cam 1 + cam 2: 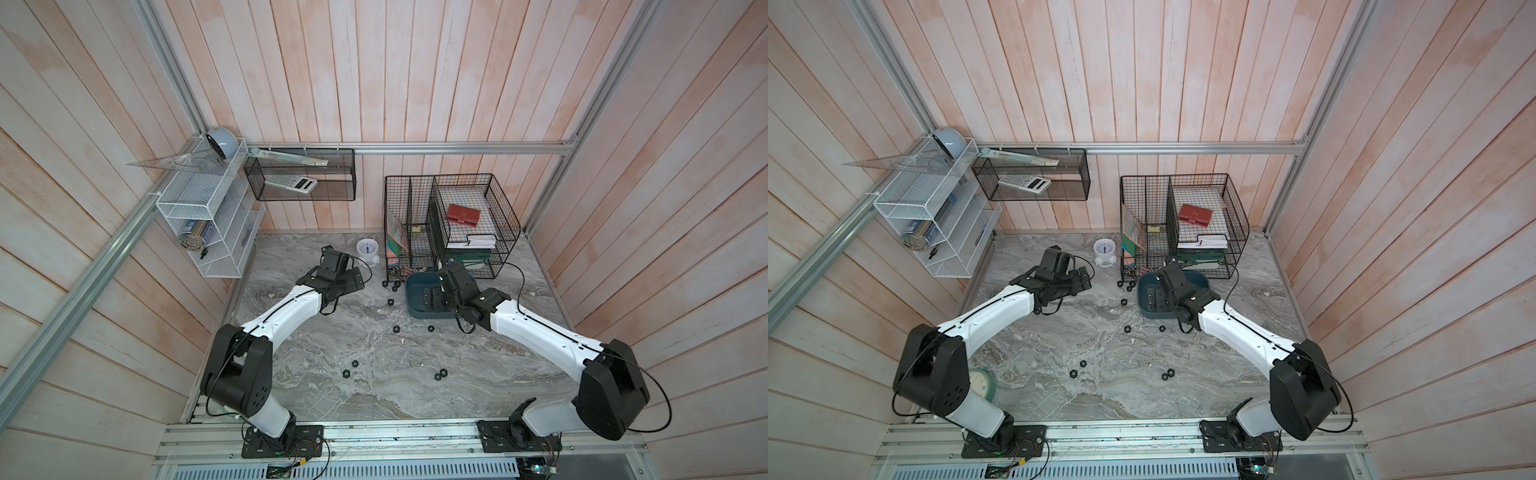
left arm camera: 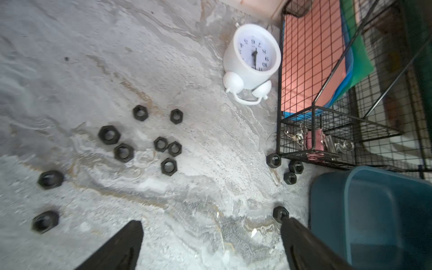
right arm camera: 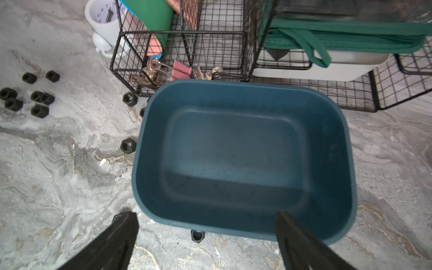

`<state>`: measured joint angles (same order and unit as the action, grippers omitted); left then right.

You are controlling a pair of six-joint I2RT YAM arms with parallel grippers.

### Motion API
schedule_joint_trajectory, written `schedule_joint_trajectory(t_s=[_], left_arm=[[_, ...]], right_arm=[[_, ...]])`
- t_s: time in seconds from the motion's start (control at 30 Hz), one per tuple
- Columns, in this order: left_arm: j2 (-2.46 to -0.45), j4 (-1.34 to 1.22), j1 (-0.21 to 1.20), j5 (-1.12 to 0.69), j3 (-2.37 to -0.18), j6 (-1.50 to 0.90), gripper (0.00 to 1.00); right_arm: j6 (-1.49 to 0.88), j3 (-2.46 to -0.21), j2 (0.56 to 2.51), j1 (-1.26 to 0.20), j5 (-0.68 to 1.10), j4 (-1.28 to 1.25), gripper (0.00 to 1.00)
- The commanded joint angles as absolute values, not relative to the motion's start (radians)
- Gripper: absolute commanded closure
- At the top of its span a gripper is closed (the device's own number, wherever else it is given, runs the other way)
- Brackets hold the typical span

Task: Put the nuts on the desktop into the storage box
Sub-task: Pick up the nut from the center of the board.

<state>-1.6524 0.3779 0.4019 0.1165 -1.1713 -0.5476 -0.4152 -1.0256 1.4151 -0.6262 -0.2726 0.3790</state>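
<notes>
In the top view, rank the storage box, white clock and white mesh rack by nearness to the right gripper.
1. storage box, directly beneath the right gripper.
2. white clock, farther back, leftward.
3. white mesh rack, mounted far left.

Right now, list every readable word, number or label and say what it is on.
"6", "7", "8", "9", "10", "11": on the face of the white clock, seen upside down in the left wrist view; its other numerals are blurred.
Keys and markings on the calculator: too small to read.
No other text can be read.
</notes>
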Motion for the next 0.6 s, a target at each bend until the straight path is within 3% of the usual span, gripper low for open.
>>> schedule_joint_trajectory(t_s=[0.0,0.1,0.27,0.4,0.57], left_arm=[[-1.743,0.323,0.441,0.161,-1.246,-0.431,0.08],[-1.825,0.283,0.463,0.134,-1.296,-0.342,0.17],[-1.946,0.272,0.469,0.109,-1.395,-0.303,0.19],[-2.032,0.295,0.476,0.084,-1.48,-0.273,0.3],[-2.111,0.305,0.485,0.081,-1.543,-0.26,0.33]], right_arm=[[-0.426,-1.001,1.367,-0.597,-0.288,0.357,0.02],[-0.418,-0.997,1.341,-0.579,-0.279,0.375,0.02],[-0.413,-0.988,1.313,-0.562,-0.288,0.384,0.02],[-0.414,-0.99,1.317,-0.555,-0.295,0.39,0.02],[-0.404,-1.006,1.328,-0.545,-0.305,0.404,0.02]])
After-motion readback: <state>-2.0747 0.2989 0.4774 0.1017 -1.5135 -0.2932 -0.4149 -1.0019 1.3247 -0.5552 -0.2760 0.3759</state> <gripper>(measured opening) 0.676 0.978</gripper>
